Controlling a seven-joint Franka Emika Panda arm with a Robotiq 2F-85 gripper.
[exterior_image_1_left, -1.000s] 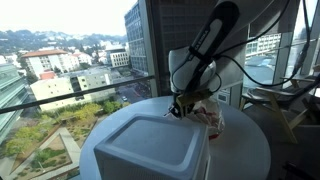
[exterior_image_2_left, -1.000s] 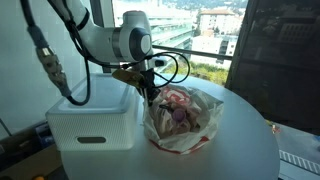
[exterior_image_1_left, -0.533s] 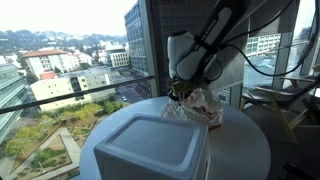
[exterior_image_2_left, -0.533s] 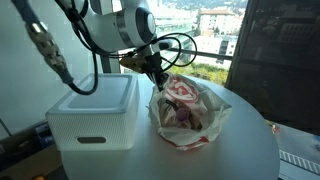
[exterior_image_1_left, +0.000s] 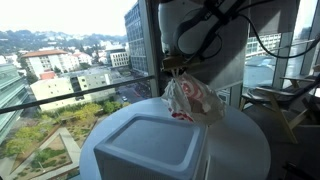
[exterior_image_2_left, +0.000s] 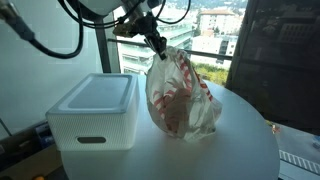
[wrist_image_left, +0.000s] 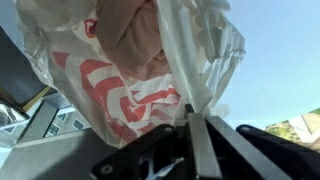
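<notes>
A white plastic bag with red markings (exterior_image_1_left: 192, 98) hangs from my gripper (exterior_image_1_left: 176, 70). The gripper is shut on the bag's gathered top edge. In both exterior views the bag is stretched upward, and its bottom still rests on or just above the round white table (exterior_image_2_left: 230, 150). The bag also shows in an exterior view (exterior_image_2_left: 180, 92), held by the gripper (exterior_image_2_left: 158, 50) at its upper left. Pinkish-tan contents show through the plastic. In the wrist view the bag (wrist_image_left: 130, 60) fills most of the picture, pinched between the black fingers (wrist_image_left: 195, 118).
A white lidded box (exterior_image_2_left: 92, 108) stands on the table beside the bag; it also shows in an exterior view (exterior_image_1_left: 150, 145). Tall windows and a dark pillar (exterior_image_2_left: 275, 60) stand behind the table.
The gripper has risen with the bag's top edge in it. The bag went from slumped on the table to stretched tall and hanging.
</notes>
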